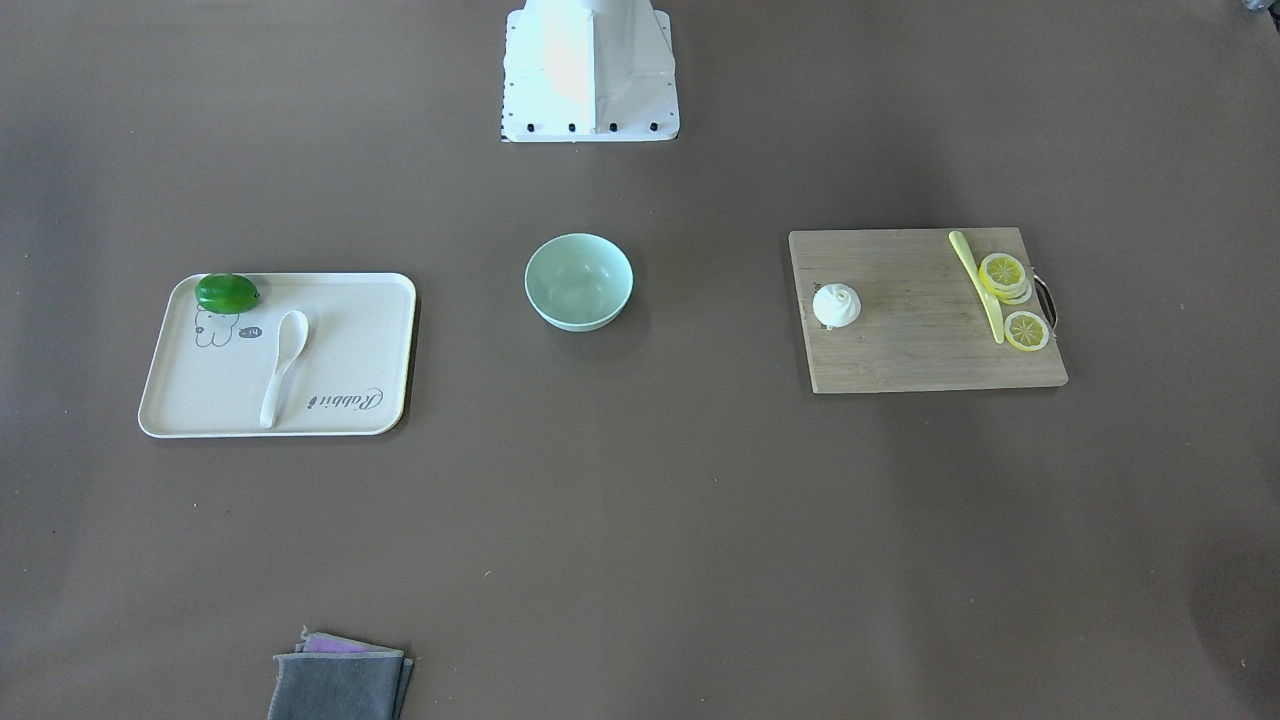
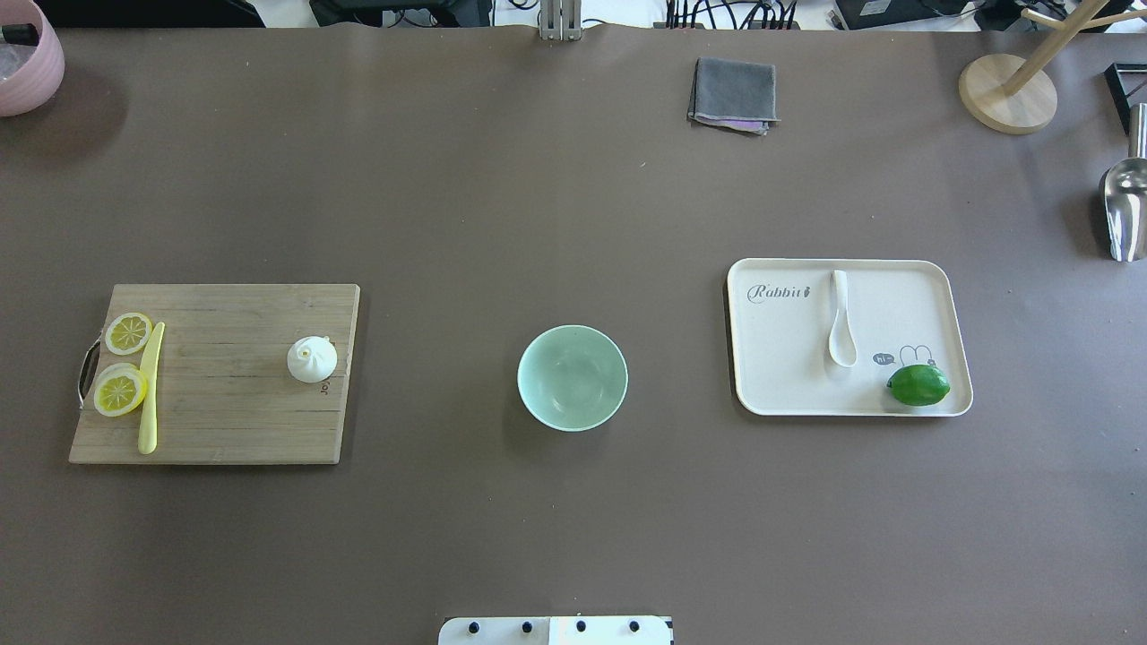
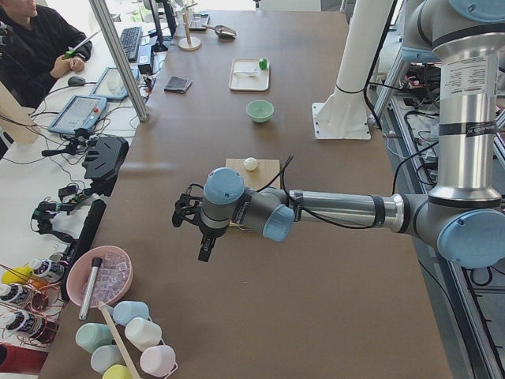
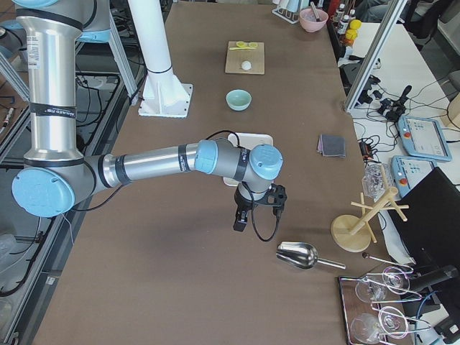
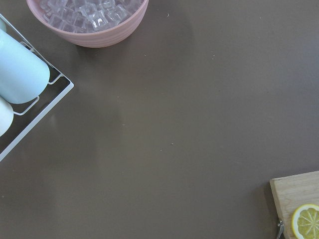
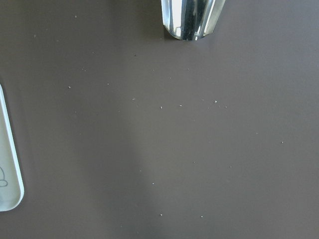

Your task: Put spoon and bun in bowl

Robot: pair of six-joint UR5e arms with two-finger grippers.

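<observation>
Front-facing view: the bowl (image 1: 579, 282) stands upright and empty at mid-table. The spoon (image 1: 283, 367) lies flat on the cream tray (image 1: 385, 300), scoop end toward the robot's base and near a green fruit (image 1: 227, 293). The bun (image 1: 837, 305) sits upright on the wooden board (image 1: 920, 360), well apart from the knife (image 1: 977, 285) and lemon slices (image 1: 1004, 275). No arm is in frame.
Overhead view: the layout is the same, with board, bowl and tray in one row. It adds items the front view cuts off: a pink bowl (image 2: 27, 63), a wooden stand (image 2: 1008, 94) and a metal scoop (image 2: 1125, 206).
Exterior left view: this is the only view of the left gripper (image 3: 204, 243). It hangs pointing down beyond the board's outer end, well apart from the bun. I cannot tell how far its jaws are spread, and nothing is seen in it.
Exterior right view: this is the only view of the right gripper (image 4: 242, 219). It hangs between tray and scoop. Its jaw spread cannot be told either, and nothing is seen held.
Left wrist view: bare table, the ice-filled pink bowl, racked cups and a board corner with lemon. Neither bun nor fingers are in frame.
Right wrist view: the scoop's mouth and a tray corner. The spoon is out of frame.
Task status: judged not begun, as both items are outside the bowl.
Risk, spoon: the smooth, flat-lying handle may slip from a pinch or skid on the tray, and the fruit crowds the scoop end.
Risk, bun: its rounded shape may roll if it is pinched off-centre.
Risk, bowl: it may get nudged if both arms converge on it together.
</observation>
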